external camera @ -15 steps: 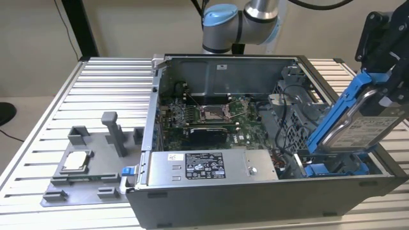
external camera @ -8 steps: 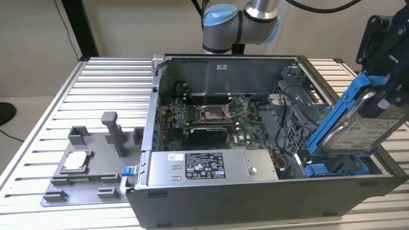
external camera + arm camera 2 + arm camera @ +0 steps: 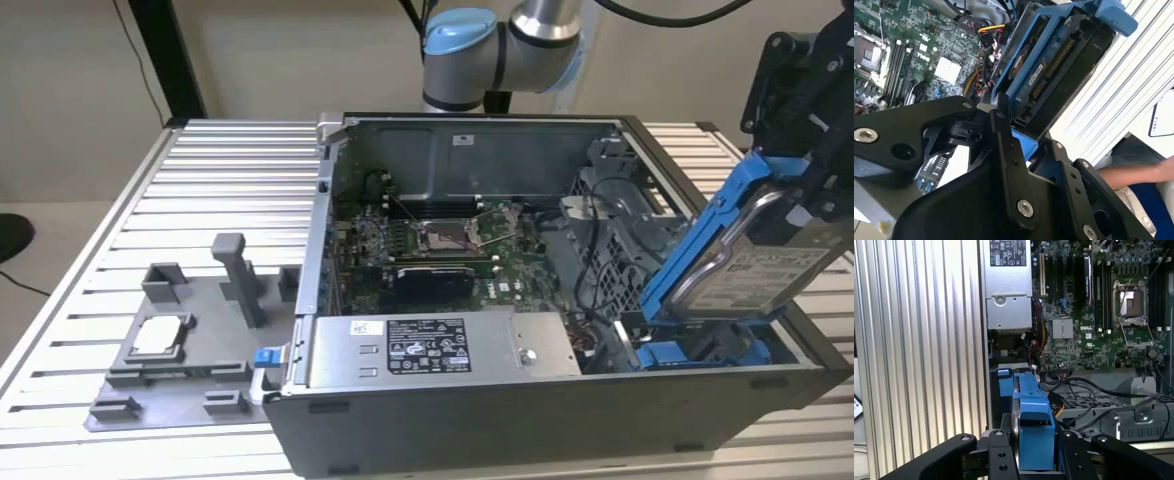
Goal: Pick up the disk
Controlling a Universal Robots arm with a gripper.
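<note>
At the right edge of the exterior view, the gripper [image 3: 811, 185] is clamped on the upper end of the disk [image 3: 731, 255], which stands tilted, its lower end just above the open computer case [image 3: 534, 420].

Grey and blue arm joints [image 3: 501, 50] at the exterior view's top centre, black gripper [image 3: 814, 150] at its upper right edge, fingers [image 3: 999, 457] clamped on the blue-framed disk [image 3: 741, 260], held tilted
</note>
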